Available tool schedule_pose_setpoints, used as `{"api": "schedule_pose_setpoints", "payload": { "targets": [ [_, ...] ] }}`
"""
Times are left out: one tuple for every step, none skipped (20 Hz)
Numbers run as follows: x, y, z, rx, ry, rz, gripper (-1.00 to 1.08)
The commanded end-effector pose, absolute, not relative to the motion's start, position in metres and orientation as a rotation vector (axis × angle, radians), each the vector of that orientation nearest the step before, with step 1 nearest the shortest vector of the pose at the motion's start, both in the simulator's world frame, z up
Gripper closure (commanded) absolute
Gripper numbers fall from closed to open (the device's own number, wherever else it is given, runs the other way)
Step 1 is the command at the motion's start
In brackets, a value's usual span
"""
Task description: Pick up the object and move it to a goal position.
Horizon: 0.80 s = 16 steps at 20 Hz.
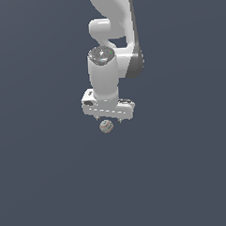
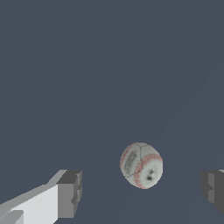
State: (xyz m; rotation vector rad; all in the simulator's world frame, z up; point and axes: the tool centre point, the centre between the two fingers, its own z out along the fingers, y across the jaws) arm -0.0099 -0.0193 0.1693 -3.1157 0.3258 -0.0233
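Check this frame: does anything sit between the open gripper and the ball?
Nothing visible does. The ball lies in the open gap between the gripper's two fingers, touching neither, with only bare grey surface around it. No goal marker shows.

Plain dark slate-blue counter (image 1: 48,184) carrying one small ball.

A small off-white, red-seamed baseball-like ball (image 1: 106,126) (image 2: 141,165) rests on the counter just beneath the white claw (image 1: 108,119), between its two grey fingertips (image 2: 70,194), touching neither.

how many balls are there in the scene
1. The ball sits just below the claw; in the wrist view it lies between the two open fingers, apart from both. No other ball shows.
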Motion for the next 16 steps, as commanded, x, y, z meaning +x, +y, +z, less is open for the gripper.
{"api": "schedule_pose_setpoints", "payload": {
  "targets": [
    [-0.014,-0.021,0.162,-3.102,0.429,-0.02,-0.92],
    [-0.016,-0.021,0.159,-3.095,0.474,-0.018,-0.92],
    [-0.017,-0.022,0.156,-3.087,0.52,-0.017,-0.92],
    [-0.019,-0.023,0.153,-3.079,0.566,-0.015,-0.92],
    [-0.021,-0.023,0.15,-3.07,0.612,-0.014,-0.92],
    [-0.023,-0.024,0.147,-3.061,0.657,-0.012,-0.92],
    [-0.025,-0.025,0.143,-3.051,0.703,-0.011,-0.92],
    [-0.027,-0.025,0.14,-3.04,0.748,-0.01,-0.92],
    [-0.029,-0.026,0.137,-3.029,0.793,-0.009,-0.92],
    [-0.031,-0.027,0.135,-3.017,0.839,-0.008,-0.92],
    [-0.033,-0.028,0.132,-3.004,0.884,-0.006,-0.92],
    [-0.035,-0.029,0.129,-2.991,0.929,-0.005,-0.92],
    [-0.037,-0.03,0.126,-2.977,0.974,-0.004,-0.92],
    [-0.039,-0.03,0.123,-2.963,1.018,-0.004,-0.92],
    [-0.041,-0.031,0.12,-2.949,1.061,-0.003,-0.92],
    [-0.042,-0.032,0.118,-2.935,1.101,-0.002,-0.92]
  ]
}}
